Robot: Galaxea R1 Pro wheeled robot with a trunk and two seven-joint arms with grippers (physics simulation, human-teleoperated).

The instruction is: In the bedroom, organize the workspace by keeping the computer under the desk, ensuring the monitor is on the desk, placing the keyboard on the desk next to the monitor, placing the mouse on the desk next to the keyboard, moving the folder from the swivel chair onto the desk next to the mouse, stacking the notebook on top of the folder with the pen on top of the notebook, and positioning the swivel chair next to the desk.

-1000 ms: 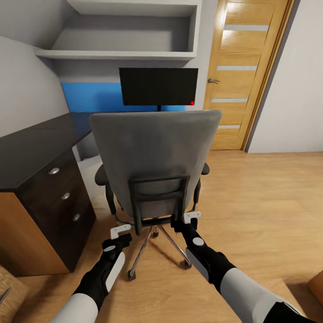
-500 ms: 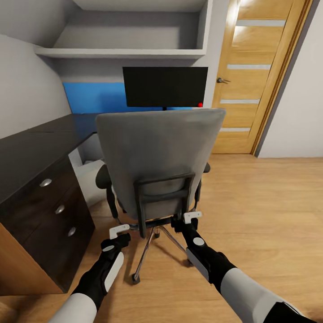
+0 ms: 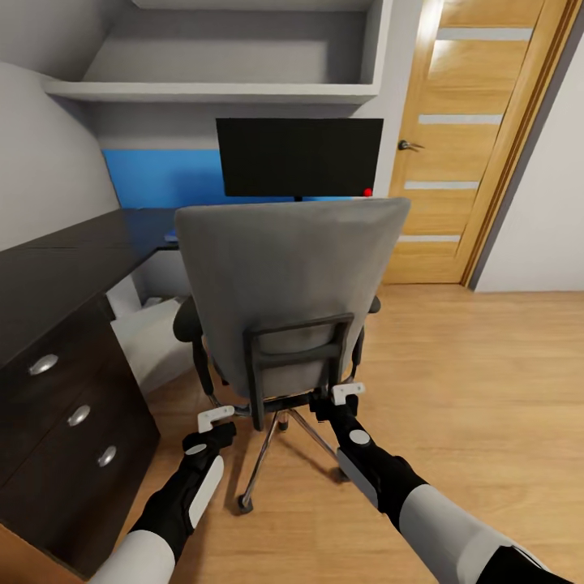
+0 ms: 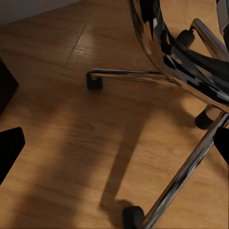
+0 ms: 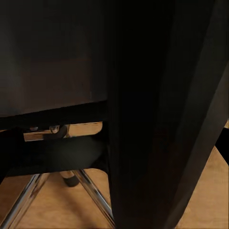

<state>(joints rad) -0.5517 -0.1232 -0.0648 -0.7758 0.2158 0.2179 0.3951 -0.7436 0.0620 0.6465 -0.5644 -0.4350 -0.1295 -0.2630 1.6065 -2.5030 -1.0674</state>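
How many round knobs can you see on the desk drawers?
3, in a slanted line down the dark drawer front at the head view's lower left: top knob, middle knob, bottom knob. The desk runs out of frame, so more may be hidden.

Soft even light is rendering sharply; chair [image 3: 288, 284] shadow is darkening the floor [image 4: 71, 143]; right wrist view is reading near-black.

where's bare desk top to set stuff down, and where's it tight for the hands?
Free: the glossy desk top from the near corner to the blue wall panel, left of the monitor. Tight: the left hand and right hand sit low behind the swivel chair, beside its back frame and chrome base.
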